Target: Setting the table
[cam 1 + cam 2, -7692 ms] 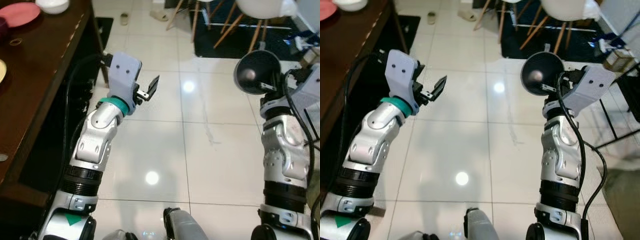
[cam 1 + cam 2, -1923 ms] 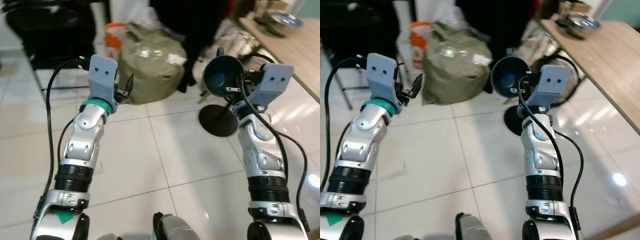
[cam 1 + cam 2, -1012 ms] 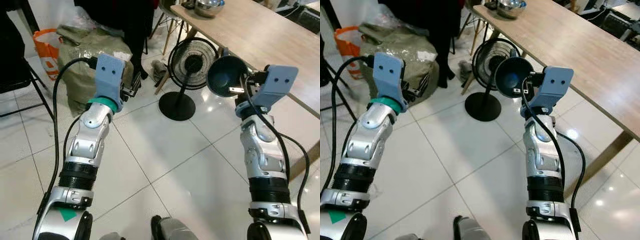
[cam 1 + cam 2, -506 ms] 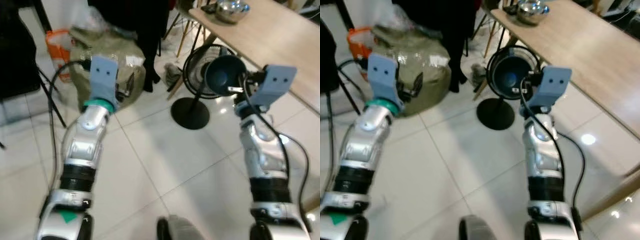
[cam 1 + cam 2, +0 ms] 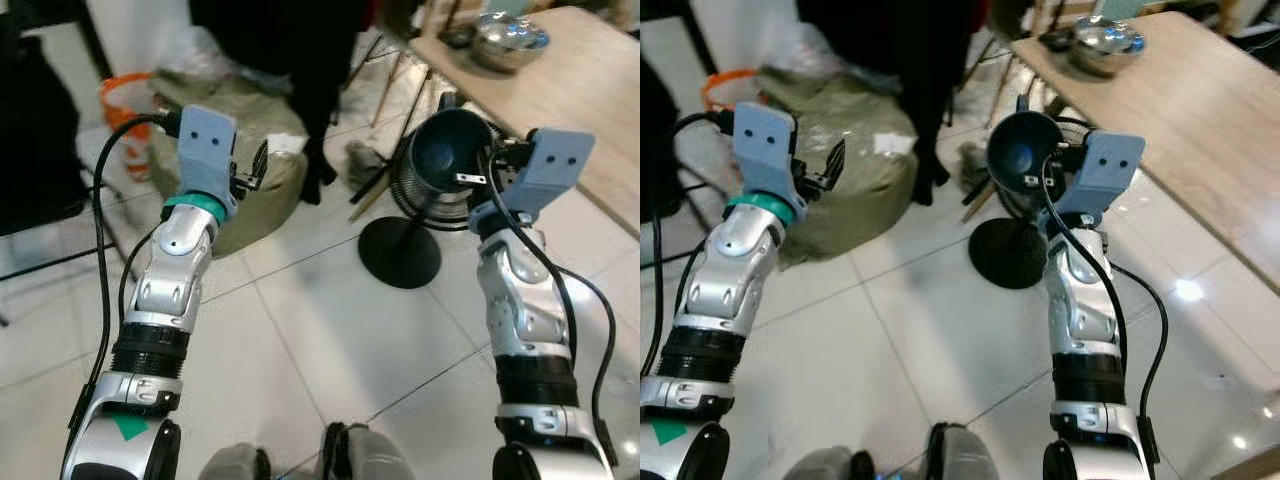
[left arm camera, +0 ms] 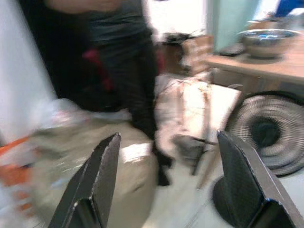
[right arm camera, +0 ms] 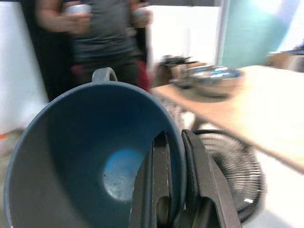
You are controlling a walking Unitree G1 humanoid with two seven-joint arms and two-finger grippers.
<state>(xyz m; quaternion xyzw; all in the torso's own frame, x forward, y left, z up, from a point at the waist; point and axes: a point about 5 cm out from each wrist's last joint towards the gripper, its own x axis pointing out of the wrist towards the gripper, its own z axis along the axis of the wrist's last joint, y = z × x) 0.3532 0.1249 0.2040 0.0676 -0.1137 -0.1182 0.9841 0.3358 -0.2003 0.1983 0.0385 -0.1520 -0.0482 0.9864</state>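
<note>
**A:** Up at the far right there's the wooden table [image 5: 1200, 110] with a steel bowl [image 5: 1102, 42] on it. That's where the robot looks headed, I'd guess. So the carry step of setting the table?

**B:** Yeah, looks like it. The right gripper [image 7: 173, 190] has its two fingers pinched on the rim of a blue mug [image 7: 90, 156], one finger inside and one outside. Mug's held up in the air, tipped so the inside faces the camera, off the near-left corner of the table and above a floor fan [image 5: 405, 240].

**A:** And the left gripper [image 6: 166, 180]?

**B:** Fingers spread wide, nothing between them. It's just hanging out in front of a green sack [image 5: 855, 140] on the left. There's a person [image 7: 104, 38] standing on the far side too, pretty blurry.

**A:** So what's next?

**B:** My take: get closer to the table, steer around the fan and the person, then level the mug and set it down on a bare bit of the top. That rim pinch looks a bit thin, so I'd move gently.
</note>
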